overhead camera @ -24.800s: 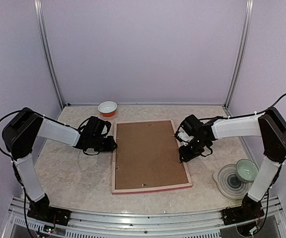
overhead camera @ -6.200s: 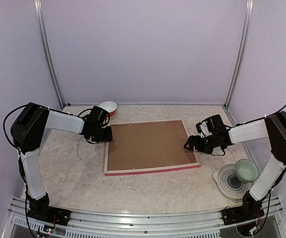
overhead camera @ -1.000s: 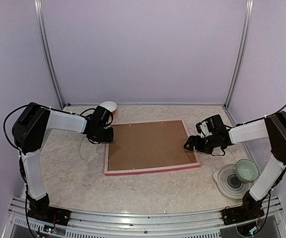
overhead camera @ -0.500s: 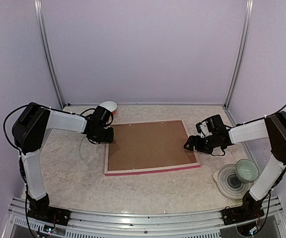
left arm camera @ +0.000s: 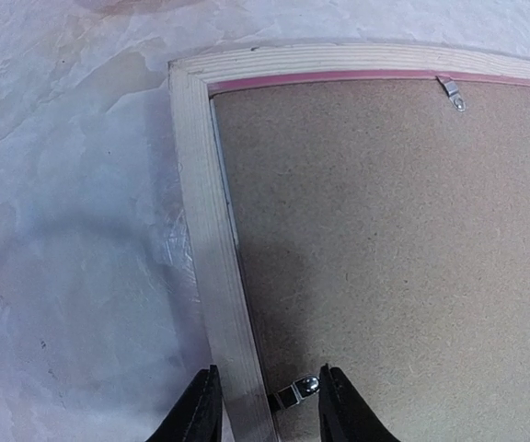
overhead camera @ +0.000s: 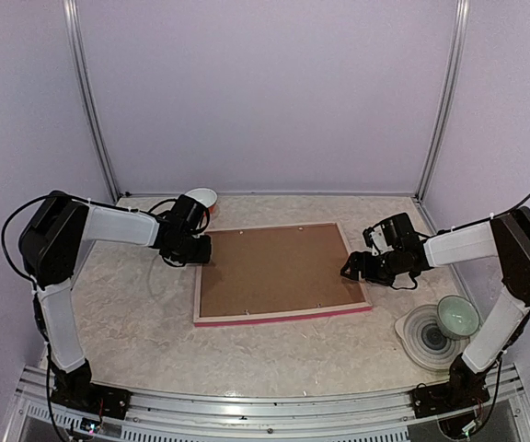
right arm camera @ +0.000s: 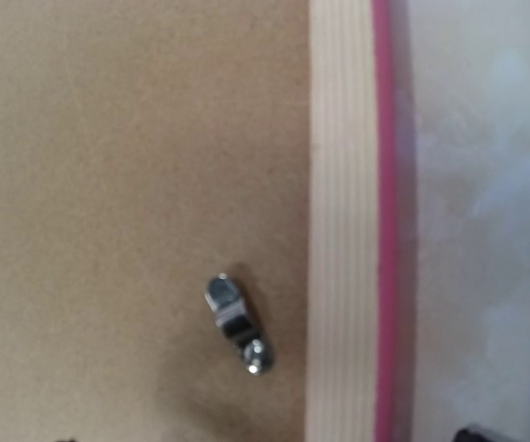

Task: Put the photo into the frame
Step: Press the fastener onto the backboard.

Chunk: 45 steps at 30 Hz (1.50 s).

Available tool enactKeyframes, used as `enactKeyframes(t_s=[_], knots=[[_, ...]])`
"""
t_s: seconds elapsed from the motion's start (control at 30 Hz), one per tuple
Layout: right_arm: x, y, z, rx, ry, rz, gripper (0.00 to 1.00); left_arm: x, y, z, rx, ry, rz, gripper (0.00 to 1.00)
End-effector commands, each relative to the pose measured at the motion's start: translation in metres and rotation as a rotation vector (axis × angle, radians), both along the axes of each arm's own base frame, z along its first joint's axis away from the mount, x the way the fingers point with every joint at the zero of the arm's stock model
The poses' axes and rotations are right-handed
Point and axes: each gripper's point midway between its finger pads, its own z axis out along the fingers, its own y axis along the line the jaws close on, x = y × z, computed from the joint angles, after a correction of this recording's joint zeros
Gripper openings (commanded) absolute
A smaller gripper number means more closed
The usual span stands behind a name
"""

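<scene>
Frame point(overhead camera: 283, 315): lies face down and flat in the middle of the tabletop point(overhead camera: 136, 313), long sides running left to right. The pale wood back faces up and a pink strip shows along the near edge.
Backing board point(overhead camera: 279, 269): plain brown, seated inside the frame and filling its opening.
Left pincer point(overhead camera: 204, 249): low over the frame's left rail, just short of the far-left corner.
Left pincer state: narrow. Its 2 fingers point(left arm camera: 201, 410) straddle the wood rail and a small metal turn clip point(left arm camera: 294, 390), 1 finger outside the rail and 1 against the clip's end. I cannot tell whether they squeeze.
Second clip point(left arm camera: 449, 90): on the far rail, lying over the board's edge.
Right pincer point(overhead camera: 348, 269): over the frame's right rail, about midway along it.
Right pincer state: wide, holding nothing. Its wrist camera looks straight down on the rail, the pink edge and another clip point(right arm camera: 235, 322) on the board.
White bowl point(overhead camera: 201, 197): orange outside, at the far edge, just behind the left pincer.
Green bowl point(overhead camera: 456, 316): stands on a ringed plate point(overhead camera: 421, 336) at the near right, well apart from the frame.
</scene>
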Motion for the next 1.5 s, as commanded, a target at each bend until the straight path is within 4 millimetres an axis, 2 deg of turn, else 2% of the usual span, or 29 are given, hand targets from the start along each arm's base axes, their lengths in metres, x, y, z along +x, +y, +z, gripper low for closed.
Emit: enactKeyframes(t_s=[0.0, 0.63, 0.93, 1.3, 1.47], knots=[[-0.006, -0.006, -0.005, -0.011, 0.02, -0.006, 0.88, -0.009, 0.002, -0.005, 0.008, 0.028, -0.013, 0.37], [-0.006, -0.008, -0.007, -0.016, 0.021, -0.01, 0.88, -0.011, 0.01, -0.017, 0.01, 0.049, 0.007, 0.34], [-0.006, -0.007, -0.007, -0.014, 0.021, -0.009, 0.88, -0.003, 0.011, -0.009, -0.054, 0.028, 0.023, 0.34], [-0.006, -0.007, -0.008, -0.013, 0.024, -0.007, 0.88, -0.004, 0.008, -0.017, -0.074, 0.053, 0.014, 0.33], [-0.006, -0.007, -0.007, -0.015, 0.023, -0.008, 0.88, -0.003, 0.005, -0.012, -0.093, 0.043, 0.012, 0.34]])
